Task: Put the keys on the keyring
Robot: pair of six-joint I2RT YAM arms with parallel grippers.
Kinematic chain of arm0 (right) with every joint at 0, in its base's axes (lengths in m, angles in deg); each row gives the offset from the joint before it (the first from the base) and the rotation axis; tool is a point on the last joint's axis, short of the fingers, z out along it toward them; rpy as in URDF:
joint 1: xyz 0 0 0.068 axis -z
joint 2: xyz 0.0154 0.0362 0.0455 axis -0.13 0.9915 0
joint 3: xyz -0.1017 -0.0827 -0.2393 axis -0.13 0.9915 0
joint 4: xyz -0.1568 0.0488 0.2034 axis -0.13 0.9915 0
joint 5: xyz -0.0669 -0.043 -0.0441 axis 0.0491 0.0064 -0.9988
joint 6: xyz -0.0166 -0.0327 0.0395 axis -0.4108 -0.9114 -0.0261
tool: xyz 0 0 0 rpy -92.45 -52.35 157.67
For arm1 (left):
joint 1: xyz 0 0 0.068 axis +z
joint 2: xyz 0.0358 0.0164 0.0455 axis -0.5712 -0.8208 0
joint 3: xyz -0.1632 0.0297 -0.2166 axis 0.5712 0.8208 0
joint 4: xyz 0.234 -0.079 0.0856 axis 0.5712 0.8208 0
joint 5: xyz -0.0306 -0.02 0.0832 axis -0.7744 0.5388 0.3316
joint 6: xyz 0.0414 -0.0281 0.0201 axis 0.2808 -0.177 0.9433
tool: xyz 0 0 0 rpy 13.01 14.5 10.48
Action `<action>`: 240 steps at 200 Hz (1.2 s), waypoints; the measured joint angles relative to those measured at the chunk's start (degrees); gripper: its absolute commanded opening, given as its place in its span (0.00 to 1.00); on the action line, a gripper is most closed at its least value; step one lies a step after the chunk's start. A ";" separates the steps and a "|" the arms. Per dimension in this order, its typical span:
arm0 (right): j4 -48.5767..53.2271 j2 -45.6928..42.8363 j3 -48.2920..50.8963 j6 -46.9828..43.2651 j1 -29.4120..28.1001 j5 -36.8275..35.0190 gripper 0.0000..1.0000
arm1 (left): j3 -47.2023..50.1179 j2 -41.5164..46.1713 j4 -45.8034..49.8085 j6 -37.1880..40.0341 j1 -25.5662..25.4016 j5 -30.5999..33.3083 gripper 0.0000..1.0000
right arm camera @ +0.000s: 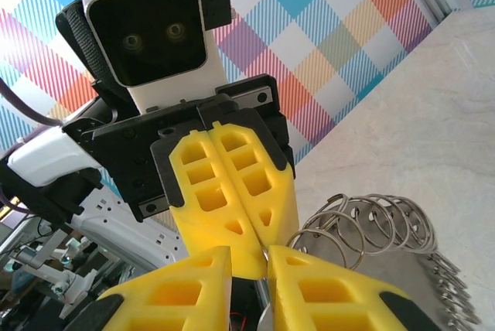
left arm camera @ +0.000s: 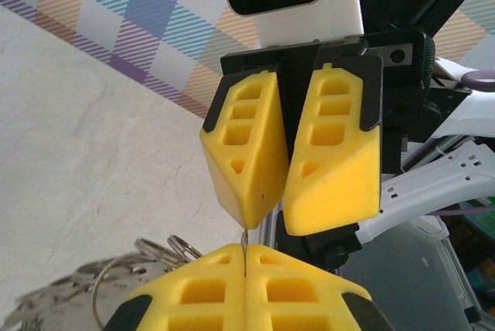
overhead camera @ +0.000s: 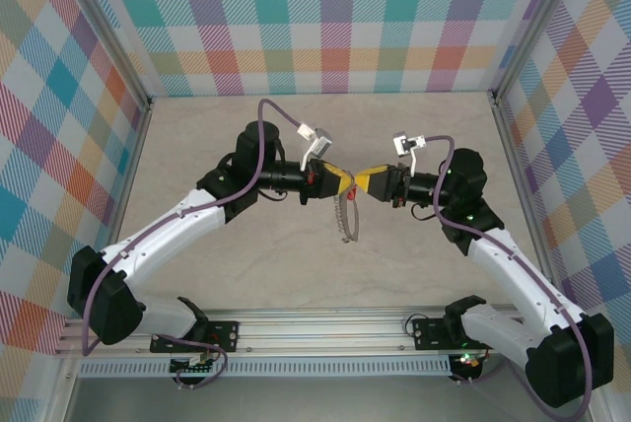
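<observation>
From above, the keyring (overhead camera: 346, 222) is seen hanging just below frame centre, long axis vertical, under the left gripper (overhead camera: 343, 183) and right gripper (overhead camera: 365, 181), which are met tip to tip with elbows bent outward. In the wrist views, the left fingers (left arm camera: 201, 284) are shown pressed onto a thin metal sliver (left arm camera: 244, 240) and the right fingers (left arm camera: 240, 161) narrowly parted.

keyring (left arm camera: 54, 304) blurred, cut off at bottom edge, partly hidden behind left gripper (left arm camera: 244, 254)
</observation>
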 measured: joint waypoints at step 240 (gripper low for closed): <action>2.82 -0.90 -0.07 -2.49 0.55 -2.08 0.31 | -0.81 -0.83 1.25 0.02 0.22 -1.05 0.00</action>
